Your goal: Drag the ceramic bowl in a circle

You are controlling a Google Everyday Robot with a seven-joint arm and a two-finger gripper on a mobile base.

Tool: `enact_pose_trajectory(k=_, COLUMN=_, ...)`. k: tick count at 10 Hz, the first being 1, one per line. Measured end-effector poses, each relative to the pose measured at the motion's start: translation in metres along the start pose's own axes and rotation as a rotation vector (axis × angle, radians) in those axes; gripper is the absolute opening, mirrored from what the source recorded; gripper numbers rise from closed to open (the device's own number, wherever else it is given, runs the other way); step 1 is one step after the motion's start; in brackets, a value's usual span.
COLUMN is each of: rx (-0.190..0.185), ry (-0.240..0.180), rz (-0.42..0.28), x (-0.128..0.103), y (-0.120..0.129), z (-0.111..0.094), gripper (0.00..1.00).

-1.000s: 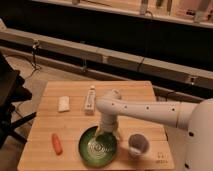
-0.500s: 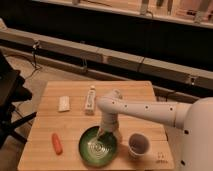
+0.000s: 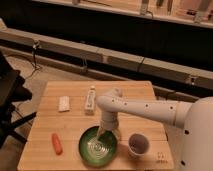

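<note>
Centrally, green bowl (image 3: 97, 147) on desk (image 3: 75, 117), jaws at its far rim, still apart; cup (image 3: 138, 144) just beside.

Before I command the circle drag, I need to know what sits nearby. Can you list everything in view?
ceramic bowl: one, green, front middle of the table
cup: one, white with a dark inside, just right of the bowl
stick-shaped item: one, orange-red, left of the bowl
flat packet: one, white, back left of the table
tube: one, whitish with a green part, back middle of the table
table: one, light wood, bears all of the above
dark frame: one, black, beside the table's left edge
arm: one, white, reaching in from the right over the table
gripper: one, white, pointing down at the bowl's back right rim
</note>
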State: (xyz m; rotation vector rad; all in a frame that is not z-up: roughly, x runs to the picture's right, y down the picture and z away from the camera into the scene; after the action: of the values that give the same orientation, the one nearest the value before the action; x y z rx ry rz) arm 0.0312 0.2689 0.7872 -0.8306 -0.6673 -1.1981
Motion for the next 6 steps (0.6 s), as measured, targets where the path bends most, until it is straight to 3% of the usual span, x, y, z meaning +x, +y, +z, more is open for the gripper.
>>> enact_pose_trajectory(k=2, rx=0.005, ry=0.015, rz=0.006, x=0.000, y=0.001, z=-0.002, gripper=0.41)
enact_pose_trajectory(k=6, rx=-0.004, ry=0.028, rz=-0.020, x=-0.011, y=-0.010, z=-0.001, gripper=0.02)
